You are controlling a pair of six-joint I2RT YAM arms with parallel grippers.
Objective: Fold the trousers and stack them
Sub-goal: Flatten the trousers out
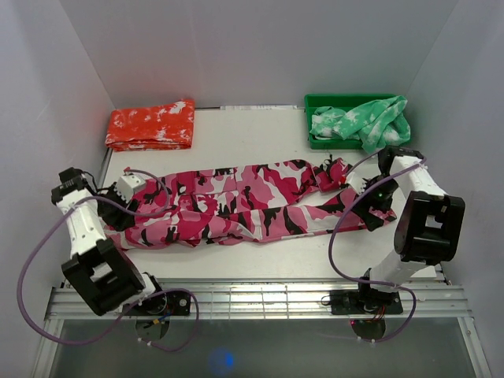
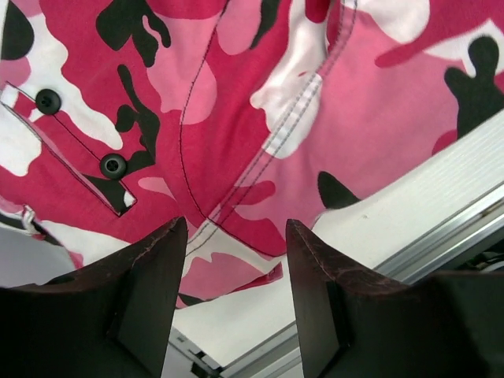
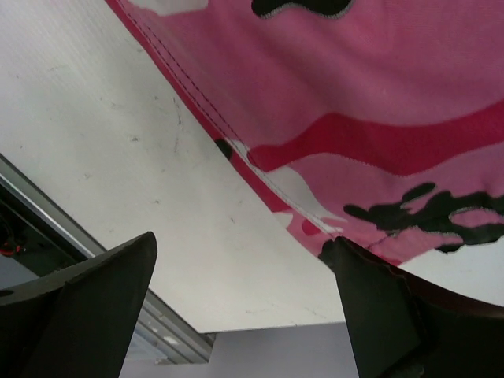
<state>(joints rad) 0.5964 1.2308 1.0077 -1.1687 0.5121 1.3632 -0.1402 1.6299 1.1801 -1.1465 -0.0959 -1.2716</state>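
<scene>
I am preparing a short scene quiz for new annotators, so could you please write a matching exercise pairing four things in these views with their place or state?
Things:
1. trousers
2. orange-red garment
3. green garment
4. left gripper

Places or states:
A. in the green bin at the far right
B. folded, at the far left of the table
C. open, over the waist end of the trousers
D. laid out lengthwise across the middle of the table

Pairs: 1-D, 2-B, 3-A, 4-C
</scene>
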